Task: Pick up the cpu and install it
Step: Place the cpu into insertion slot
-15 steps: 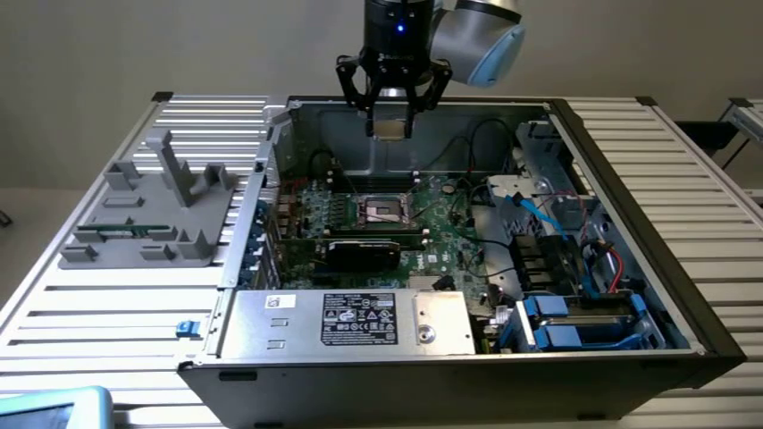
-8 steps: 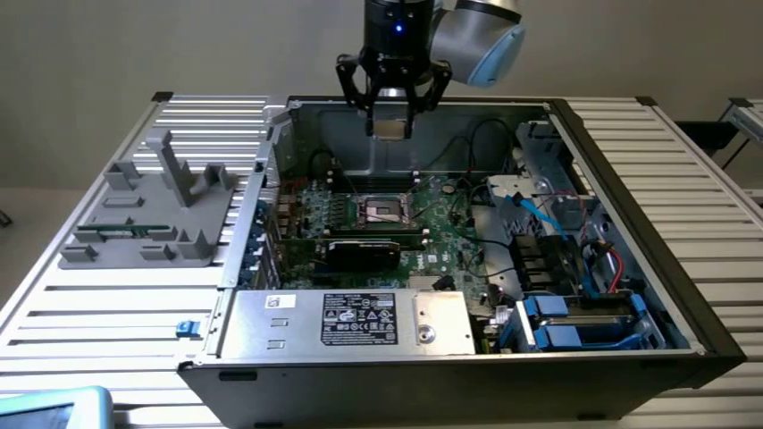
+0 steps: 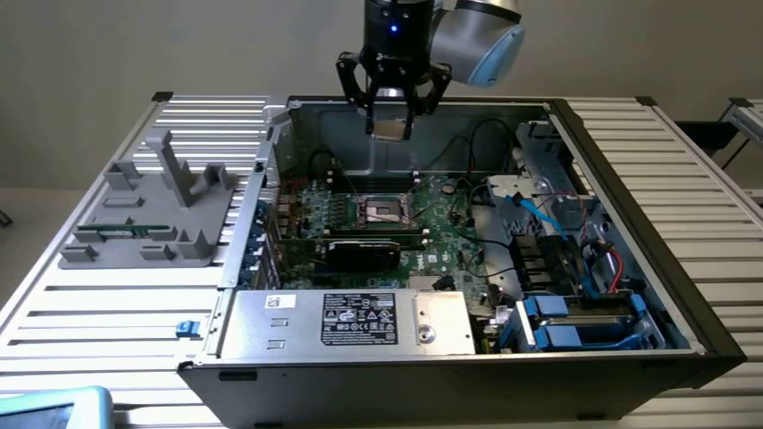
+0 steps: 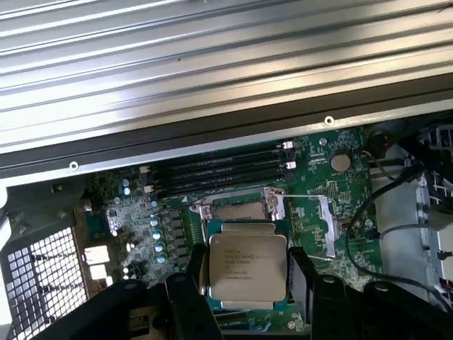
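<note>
Cpu gripped in mid-air over the open computer case

Gripper hangs near the far wall of the case, its jaws closed on two opposite edges of the chip; in the wrist view the cpu lies flat between the black fingers, its silvery top with printed text facing the camera; beneath it, well apart, the socket sits on the green motherboard, with dark memory slots just beside it; in the exterior view the socket lies lower in the picture than the gripper; a silver labelled power supply box sits along the case's near side; a grey fixture stands on the slatted table at the exterior view's left.
</note>
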`<action>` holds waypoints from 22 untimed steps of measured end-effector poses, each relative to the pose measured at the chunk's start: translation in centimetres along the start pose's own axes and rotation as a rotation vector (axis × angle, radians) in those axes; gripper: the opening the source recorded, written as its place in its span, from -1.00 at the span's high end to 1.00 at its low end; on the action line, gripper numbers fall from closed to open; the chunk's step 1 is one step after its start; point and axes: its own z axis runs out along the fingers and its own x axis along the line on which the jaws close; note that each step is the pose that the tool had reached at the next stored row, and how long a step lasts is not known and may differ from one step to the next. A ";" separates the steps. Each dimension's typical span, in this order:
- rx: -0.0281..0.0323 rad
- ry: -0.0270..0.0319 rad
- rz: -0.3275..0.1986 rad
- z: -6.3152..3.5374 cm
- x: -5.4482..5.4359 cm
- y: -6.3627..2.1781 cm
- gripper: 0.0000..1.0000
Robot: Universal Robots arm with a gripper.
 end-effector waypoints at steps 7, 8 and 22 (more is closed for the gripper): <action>-0.0029 -0.0004 0.116 0.09 0.0 0.00 -0.11; -0.0034 -0.0004 0.135 0.11 0.0 0.00 -0.11; -0.0091 -0.0011 0.376 0.39 0.0 0.00 -0.11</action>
